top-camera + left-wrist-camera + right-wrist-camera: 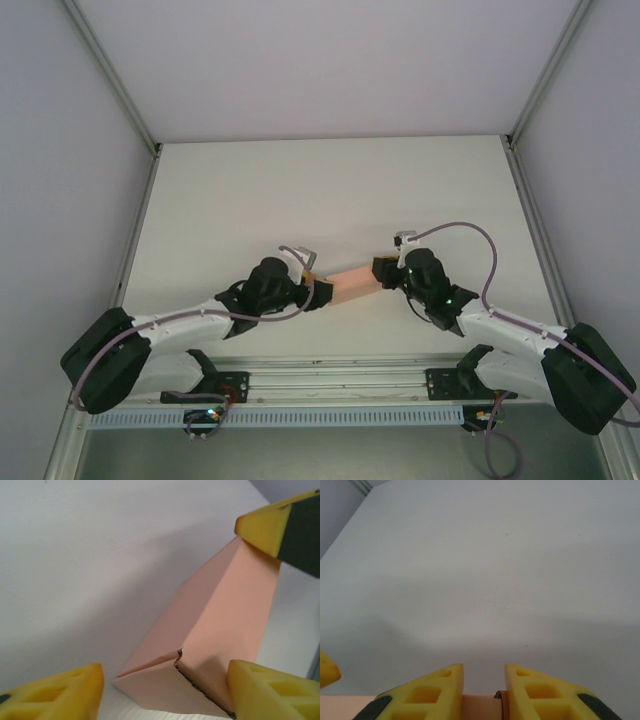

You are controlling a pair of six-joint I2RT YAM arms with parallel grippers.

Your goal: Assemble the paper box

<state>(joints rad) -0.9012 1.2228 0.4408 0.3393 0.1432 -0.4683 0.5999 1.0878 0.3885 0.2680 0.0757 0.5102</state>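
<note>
The salmon-pink paper box [350,282] is partly folded and opened out into shape between the two arms. In the left wrist view the paper box [215,630] runs away from the camera, with a folded flap and a raw corrugated edge at its near end. My left gripper [166,674] is open around that near end: its right finger [270,690] is against the card and its left finger [55,695] stands apart. My right gripper [484,680] is partly open at the far end of the paper box [480,707], with a gap between its yellow fingers.
The white tabletop [330,190] stretches behind the box, bounded by grey walls and metal frame posts [110,75]. A yellow fingertip of the right gripper [265,525] pokes into the top right of the left wrist view. The rail with both arm bases [340,385] lies along the near edge.
</note>
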